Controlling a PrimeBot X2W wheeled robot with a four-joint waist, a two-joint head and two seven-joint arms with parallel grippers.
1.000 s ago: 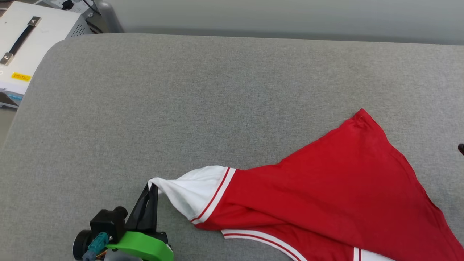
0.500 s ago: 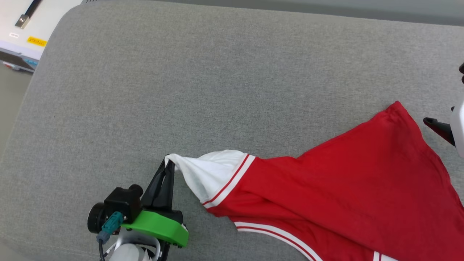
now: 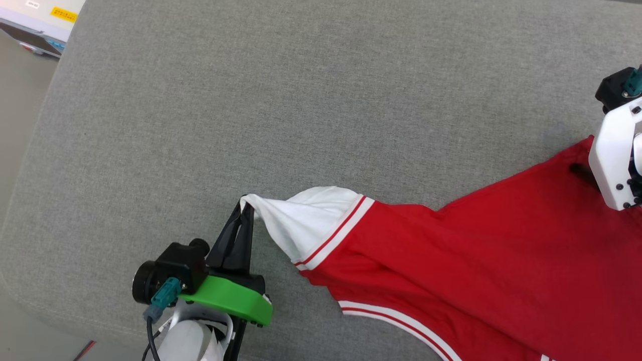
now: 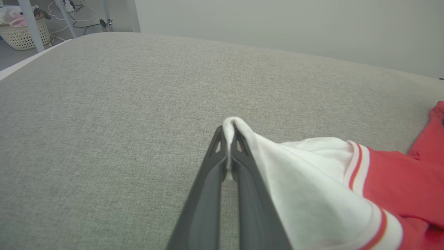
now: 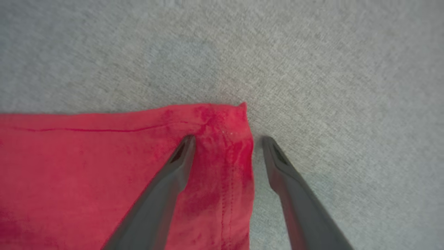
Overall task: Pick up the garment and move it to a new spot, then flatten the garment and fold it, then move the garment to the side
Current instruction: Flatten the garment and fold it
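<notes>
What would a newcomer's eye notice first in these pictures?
A red jersey garment with a white short sleeve lies across the grey fabric surface, at the head view's lower right. The left gripper pinches the sleeve's tip shut, while the right gripper stands open astride the garment's red corner.

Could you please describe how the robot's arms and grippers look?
The left gripper has two long, dark, tapering fingers on a green curved mount, with a black camera, teal plug and dark cable. The right gripper has matching fingers below a white housing.
</notes>
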